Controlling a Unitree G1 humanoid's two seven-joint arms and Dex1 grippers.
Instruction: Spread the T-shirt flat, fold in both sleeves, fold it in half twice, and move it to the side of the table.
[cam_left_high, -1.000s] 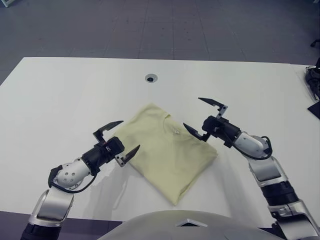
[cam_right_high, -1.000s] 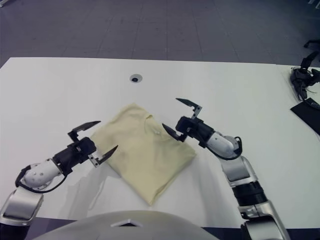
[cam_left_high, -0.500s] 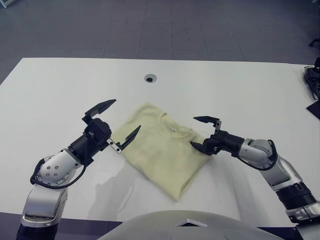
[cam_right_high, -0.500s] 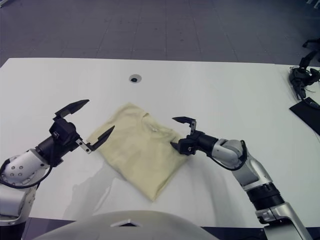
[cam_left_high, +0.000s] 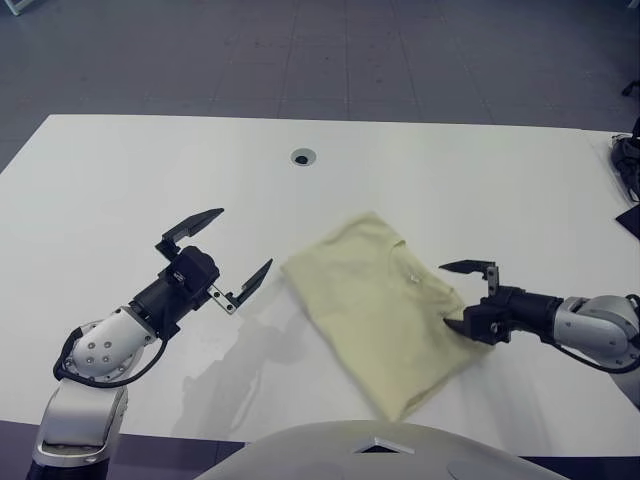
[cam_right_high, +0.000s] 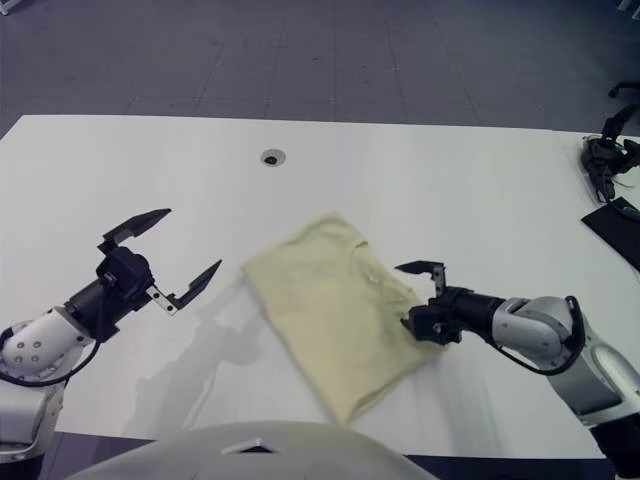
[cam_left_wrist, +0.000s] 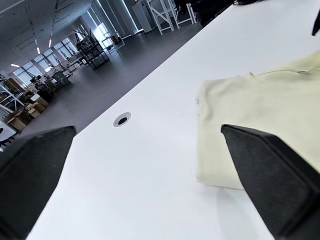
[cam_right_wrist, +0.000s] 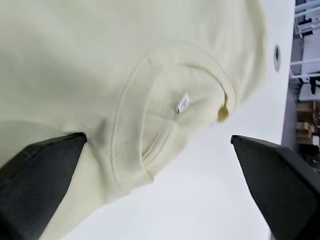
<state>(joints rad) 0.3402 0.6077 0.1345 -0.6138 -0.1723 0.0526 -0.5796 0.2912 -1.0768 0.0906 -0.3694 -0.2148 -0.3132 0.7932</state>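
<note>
Pale yellow shirt (cam_left_high: 375, 300) lies folded on the white table (cam_left_high: 120, 170), a little right of centre, with its collar label (cam_right_wrist: 183, 103) showing. Right gripper (cam_left_high: 445, 294) sits at the shirt's right edge, fingers spread wide, the lower one against the cloth, nothing clamped. Left gripper (cam_left_high: 245, 238) hovers left of the shirt, wide open and empty, apart from it. A round hole (cam_left_high: 302, 157) sits in the table beyond

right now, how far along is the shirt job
Done: the T-shirt lies folded small. In hand: the open right hand sits at its right edge, likely to drag it; the left hand hangs open, apart. Left: getting it to the table edge.
</note>
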